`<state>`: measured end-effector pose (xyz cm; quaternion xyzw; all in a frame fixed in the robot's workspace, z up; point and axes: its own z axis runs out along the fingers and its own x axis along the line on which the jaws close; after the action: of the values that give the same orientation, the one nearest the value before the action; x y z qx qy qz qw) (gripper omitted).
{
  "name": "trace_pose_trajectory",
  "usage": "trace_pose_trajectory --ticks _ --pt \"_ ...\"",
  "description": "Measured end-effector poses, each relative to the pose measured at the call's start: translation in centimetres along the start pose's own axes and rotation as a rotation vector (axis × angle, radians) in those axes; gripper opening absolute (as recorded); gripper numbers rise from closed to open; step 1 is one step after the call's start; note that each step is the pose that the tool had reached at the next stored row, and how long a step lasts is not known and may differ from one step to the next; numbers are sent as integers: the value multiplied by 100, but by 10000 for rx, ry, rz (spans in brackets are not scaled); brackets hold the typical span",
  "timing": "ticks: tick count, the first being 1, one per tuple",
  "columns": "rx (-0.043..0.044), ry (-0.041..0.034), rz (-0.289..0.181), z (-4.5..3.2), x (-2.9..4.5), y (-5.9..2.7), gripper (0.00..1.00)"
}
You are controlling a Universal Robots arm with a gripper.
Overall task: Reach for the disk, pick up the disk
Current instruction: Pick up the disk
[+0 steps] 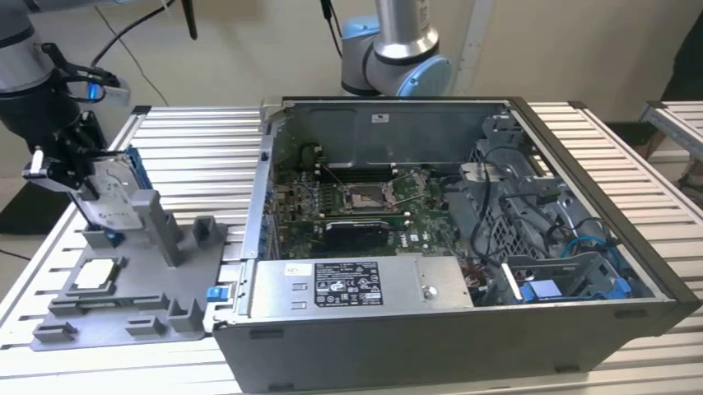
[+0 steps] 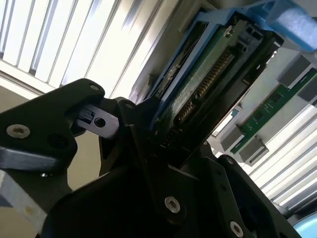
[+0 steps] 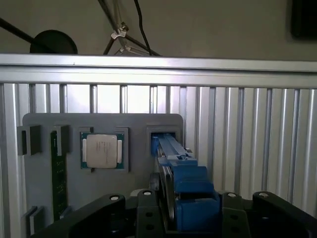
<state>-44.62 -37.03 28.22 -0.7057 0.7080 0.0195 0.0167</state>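
The disk [image 1: 109, 188] stands on edge, silver-grey with a bright blue side frame, over the upright slot of the grey fixture [image 1: 132, 306] at the exterior view's left. My gripper [image 1: 92, 183] comes down on it from above, black fingers pressed to both flat faces. In the first wrist view the disk's blue frame [image 3: 187, 191] runs from the fixture slot up between my gripper [image 3: 184, 220]. In the second wrist view the disk's green circuit board and connector [image 2: 208, 84] sit clamped in my gripper [image 2: 168, 144]. I cannot tell whether its lower edge still rests in the slot.
A pale square chip [image 1: 94, 274] and a green memory stick [image 3: 58, 178] lie in the fixture beside the disk. The open computer case [image 1: 439, 329] stands close on the exterior view's right. A second arm's base [image 1: 396, 58] rises behind it. The slatted metal table [image 1: 187, 156] carries everything.
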Motion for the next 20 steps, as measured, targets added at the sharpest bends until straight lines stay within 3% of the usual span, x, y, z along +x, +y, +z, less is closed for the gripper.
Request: trace_pose_trajectory --ticks 14,20 --pt "-1 0 0 -447 -22 2 0" --pt "0 0 0 -598 -30 3 0"
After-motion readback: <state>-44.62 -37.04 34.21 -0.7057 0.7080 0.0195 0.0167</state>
